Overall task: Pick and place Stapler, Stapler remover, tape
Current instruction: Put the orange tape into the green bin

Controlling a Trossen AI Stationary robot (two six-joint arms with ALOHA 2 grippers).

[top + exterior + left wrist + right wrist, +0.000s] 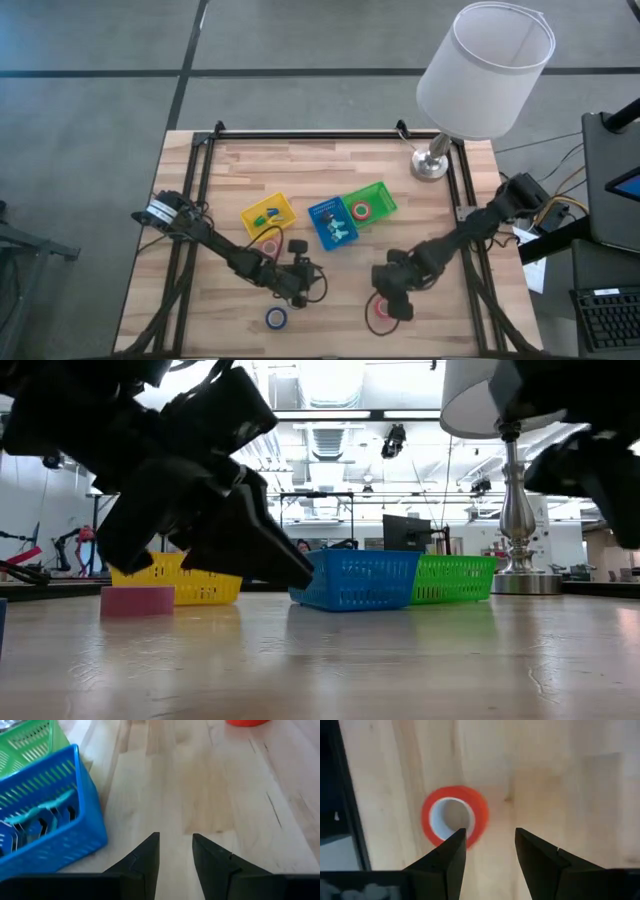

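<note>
Three plastic mesh bins sit in a row mid-table: the yellow bin (267, 213) leftmost, the blue bin (331, 223) just right of it, the green bin (369, 203) touching the blue one's right side. A pink tape roll (271, 246) lies just before the yellow bin. A blue tape roll (277, 318) lies near the front edge, left of a red tape roll (381, 314). A white-shaded metal lamp (433, 164) stands at the back right.

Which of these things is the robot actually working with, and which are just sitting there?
Job: red tape roll below the right end effector; pink tape roll; blue tape roll; yellow bin; blue bin, with the left end effector beside it; green bin.
Lying about: lamp.
</note>
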